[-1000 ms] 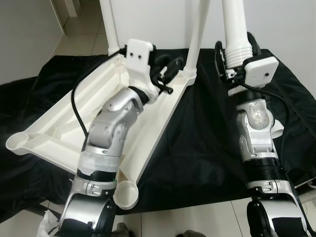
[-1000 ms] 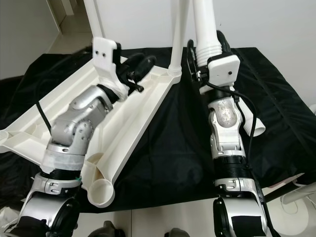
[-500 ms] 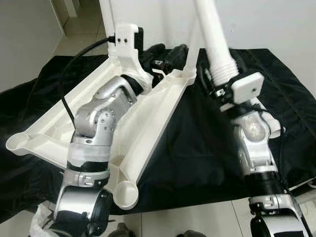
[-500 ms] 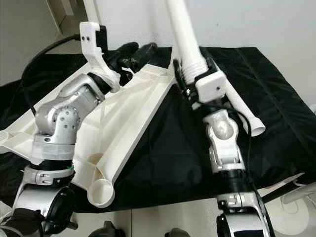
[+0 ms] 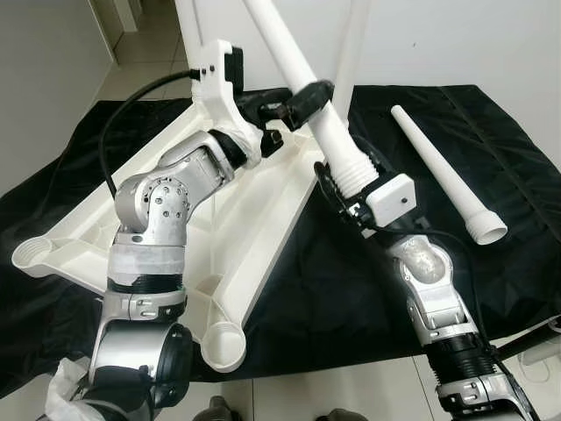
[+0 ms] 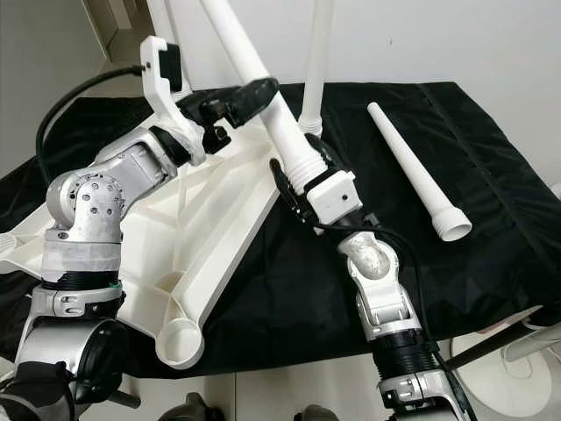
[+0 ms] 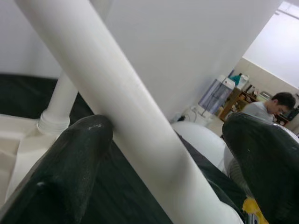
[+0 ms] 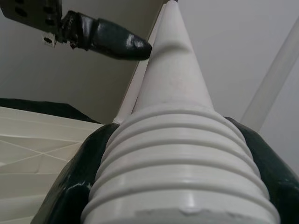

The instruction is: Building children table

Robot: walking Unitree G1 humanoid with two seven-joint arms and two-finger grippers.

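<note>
Left eye view: right gripper (image 5: 346, 180) clamps table leg (image 5: 294, 74), left gripper (image 5: 294, 103) spread around it.

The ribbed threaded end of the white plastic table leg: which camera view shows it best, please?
The right wrist view: the ribbed threaded end sits close up between the right gripper jaws. Both eye views show it small and side-on above the wrist; the left wrist view shows smooth shaft.

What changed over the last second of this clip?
The right end effector, shut on the table leg at its threaded end, tipped it from upright to leaning left. The left end effector turned above the upturned tabletop to straddle it, open. The spare leg lies on the black cloth.
</note>
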